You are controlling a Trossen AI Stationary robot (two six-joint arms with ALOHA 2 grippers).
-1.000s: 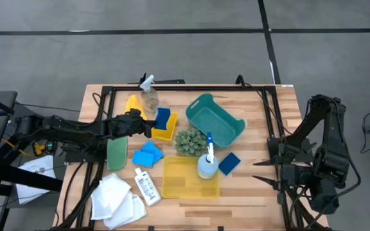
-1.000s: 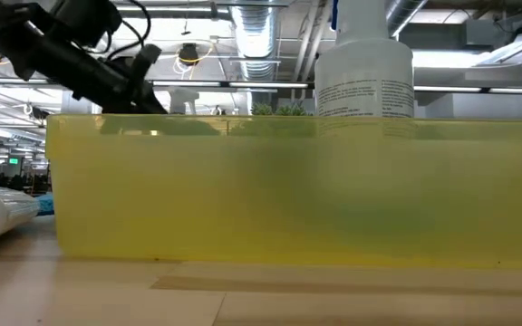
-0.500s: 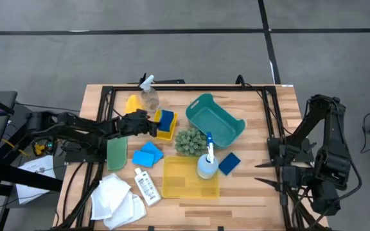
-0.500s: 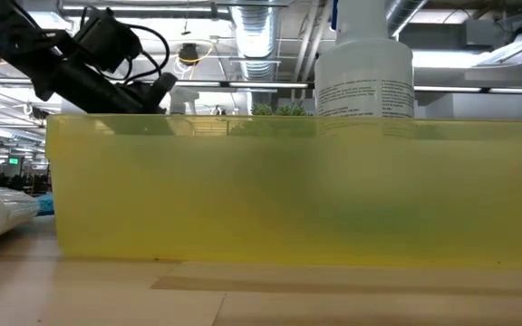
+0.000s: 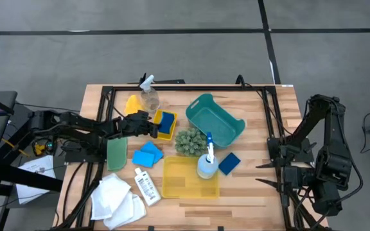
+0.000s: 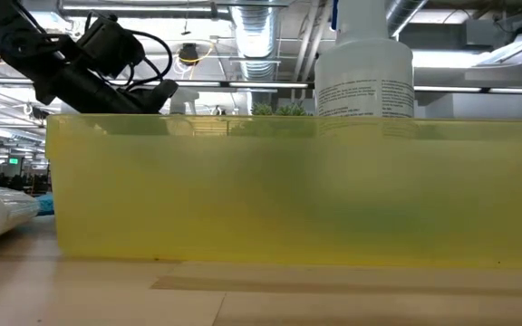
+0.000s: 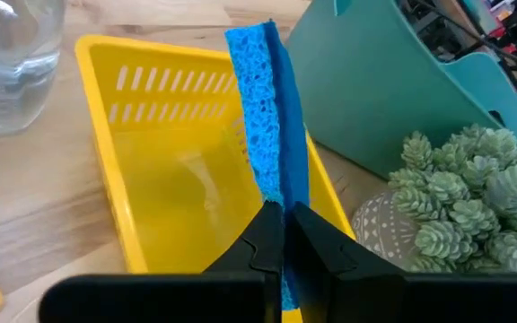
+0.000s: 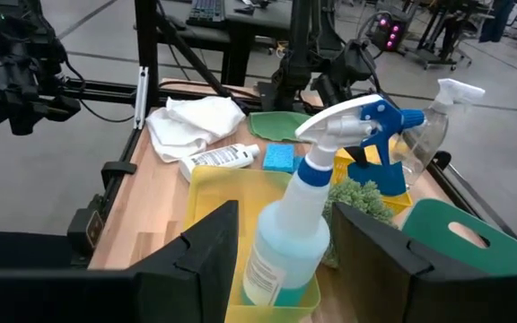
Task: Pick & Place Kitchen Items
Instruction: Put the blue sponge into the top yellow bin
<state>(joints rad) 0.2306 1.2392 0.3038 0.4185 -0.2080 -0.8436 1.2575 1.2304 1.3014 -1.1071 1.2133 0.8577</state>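
We see the left gripper [image 7: 284, 235] reaching in from the left side of the desk [image 5: 255, 192], its fingers [image 7: 260, 240] pressed together with a blue sponge [image 7: 267, 108] standing on edge just ahead of them over the small yellow bin [image 7: 142, 179]; the fingertips meet at the sponge's lower edge and pinch it. From above, that sponge [image 5: 166, 120] is held over the small yellow bin [image 5: 162, 134] toward the far left of the desk, beside the clear spray bottle [image 5: 149, 96] and a yellow piece [image 5: 133, 104]. Nearer on the left lie two more blue sponges [image 5: 148, 154], a green piece [image 5: 116, 153], a small white bottle [image 5: 146, 186] and white cloths [image 5: 116, 199]. In the middle we find the potted green succulent, the teal basket [image 5: 216, 120] tipped on the far side, and a larger yellow bin [image 5: 188, 177] with the blue spray bottle [image 5: 207, 160] standing at its right edge; another blue sponge [image 5: 229, 163] lies just right of that bottle. The right gripper [image 5: 265, 172] waits at the right edge of the desk, its fingers [image 8: 196, 260] spread partway and holding nothing.
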